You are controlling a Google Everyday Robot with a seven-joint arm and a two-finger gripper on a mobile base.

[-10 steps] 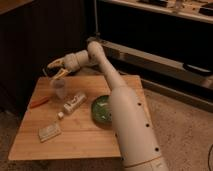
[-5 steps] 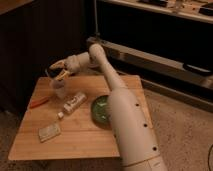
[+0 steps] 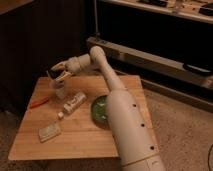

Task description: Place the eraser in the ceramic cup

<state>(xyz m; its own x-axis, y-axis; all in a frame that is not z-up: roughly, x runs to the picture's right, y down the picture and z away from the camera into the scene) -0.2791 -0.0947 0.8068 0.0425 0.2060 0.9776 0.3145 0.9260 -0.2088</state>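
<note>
The ceramic cup (image 3: 60, 90) is small and pale and stands upright at the back left of the wooden table (image 3: 90, 140). My gripper (image 3: 56, 74) hangs just above the cup's mouth, with the arm (image 3: 107, 75) reaching in from the right. A small dark thing shows at the gripper's tip; I cannot tell whether it is the eraser. A pale flat block (image 3: 49, 132) lies at the front left of the table.
A wide green bowl (image 3: 100, 108) sits mid-table beside the arm's base. A white tube-like object (image 3: 75, 101) lies right of the cup. A red-orange pen (image 3: 39, 102) lies to its left. Dark shelving stands behind the table.
The gripper has dropped a little toward the cup's mouth. The things on the table have not moved.
</note>
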